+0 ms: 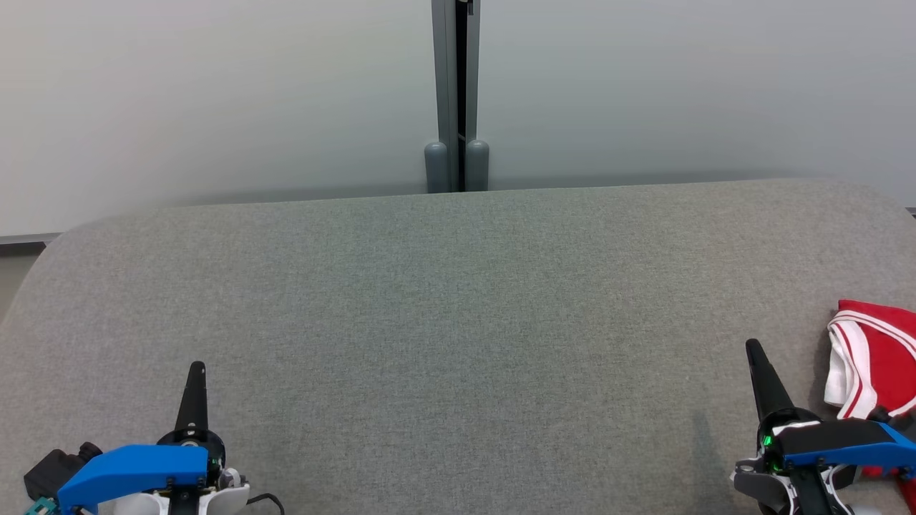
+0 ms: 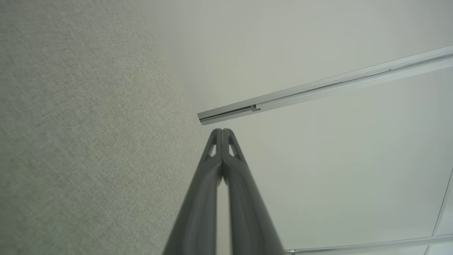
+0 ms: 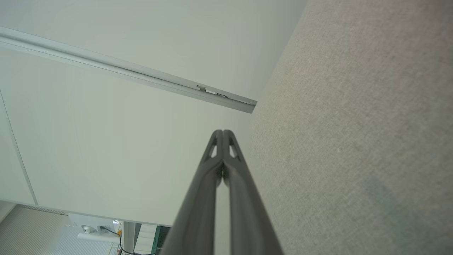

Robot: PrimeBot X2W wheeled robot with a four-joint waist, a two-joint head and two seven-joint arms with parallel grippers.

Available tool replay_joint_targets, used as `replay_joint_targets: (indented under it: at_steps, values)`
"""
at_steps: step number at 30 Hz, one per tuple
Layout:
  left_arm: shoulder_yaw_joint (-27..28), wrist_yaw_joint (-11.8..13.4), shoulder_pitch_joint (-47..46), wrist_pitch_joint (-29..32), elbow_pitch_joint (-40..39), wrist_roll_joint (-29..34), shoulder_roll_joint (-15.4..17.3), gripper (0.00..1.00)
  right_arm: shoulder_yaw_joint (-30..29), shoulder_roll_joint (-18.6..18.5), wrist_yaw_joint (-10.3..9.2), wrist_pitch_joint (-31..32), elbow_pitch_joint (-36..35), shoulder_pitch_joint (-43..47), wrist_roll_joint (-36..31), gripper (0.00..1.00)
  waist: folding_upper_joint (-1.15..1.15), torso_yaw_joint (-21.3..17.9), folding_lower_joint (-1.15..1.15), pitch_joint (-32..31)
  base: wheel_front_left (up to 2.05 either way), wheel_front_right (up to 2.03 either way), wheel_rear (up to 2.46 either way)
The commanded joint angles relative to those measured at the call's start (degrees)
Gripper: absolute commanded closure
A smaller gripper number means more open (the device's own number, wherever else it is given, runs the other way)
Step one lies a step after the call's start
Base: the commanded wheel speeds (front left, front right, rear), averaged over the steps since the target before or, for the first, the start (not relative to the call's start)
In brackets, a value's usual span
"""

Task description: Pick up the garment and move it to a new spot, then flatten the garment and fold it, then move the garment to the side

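Looking down from the head, a grey, felt-like worktop (image 1: 458, 300) with rounded far corners spreads across the scene. Behind it rise pale wall panels (image 1: 215, 93), split by a dark upright post (image 1: 455, 86) with two rounded grey feet at the worktop's far edge. The left tool (image 1: 197, 370) sits low on the robot's left and the right tool (image 1: 753, 350) low on its right, each with its fingers pressed together and holding nothing. The garment (image 1: 876, 357), red with white stripes, lies bunched on the worktop at the right edge, just beside the right tool on its outer side and not touching the fingers.

In the left wrist view, the left tool (image 2: 222, 131) shows its two dark fingers closed tip to tip, with worktop cloth on one side and pale wall crossed by a silver rail (image 2: 318, 88) on the other.

In the right wrist view, the right tool (image 3: 222, 132) is likewise closed on nothing. Worktop cloth runs along one side, with wall and rail on the other. In one low corner there may be cables, though they are too small to tell.
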Motion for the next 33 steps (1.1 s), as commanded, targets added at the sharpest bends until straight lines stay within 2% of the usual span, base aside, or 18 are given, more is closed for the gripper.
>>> replay_joint_targets:
  at_steps: [1, 33]
  values:
    - [0.1, -0.4, -1.2, 0.4, -0.7, -1.3, 0.2, 1.00, -0.2, -0.5, 0.02, 0.4, -0.8, 0.2, 1.6, 1.00, -0.01, 0.0, 0.00, 0.0, 0.00, 0.00, 0.00]
    - [0.3, -0.6, -2.1, 4.1, -2.8, -16.1, 0.3, 1.00, -0.8, -0.5, 0.03, 4.1, -3.7, 1.2, 16.5, 1.00, 0.00, 0.2, 0.00, -0.2, 0.00, 0.00, 0.00]
